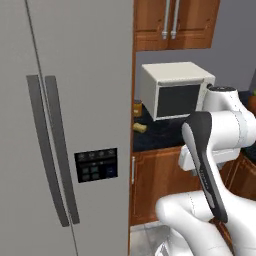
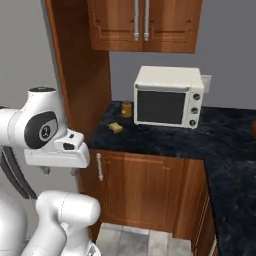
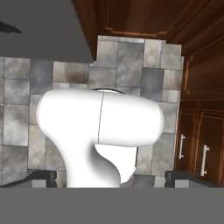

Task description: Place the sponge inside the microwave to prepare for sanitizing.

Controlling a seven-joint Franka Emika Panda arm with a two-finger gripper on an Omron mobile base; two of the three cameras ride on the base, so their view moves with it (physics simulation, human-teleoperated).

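Currently my gripper [image 3: 111,178] points down at the grey tiled floor [image 3: 127,61], fingertips [image 3: 43,177] spread wide and holding nothing. Beyond it I see wooden cabinets [image 2: 145,187] under a dark counter [image 2: 165,137]. On it the sponge [image 2: 116,128] lies near a small jar [image 2: 127,108], beside a cream-white box appliance [image 2: 167,97].

Fridge [image 1: 65,100] left, cream toaster oven [image 2: 167,97] + jar [image 2: 127,108] on dark counter [image 2: 165,137].

The arm [image 2: 40,130] is folded up over the base, hand pointing straight down; the gripper [image 3: 111,177] has its fingertips spread wide apart, holding nothing.
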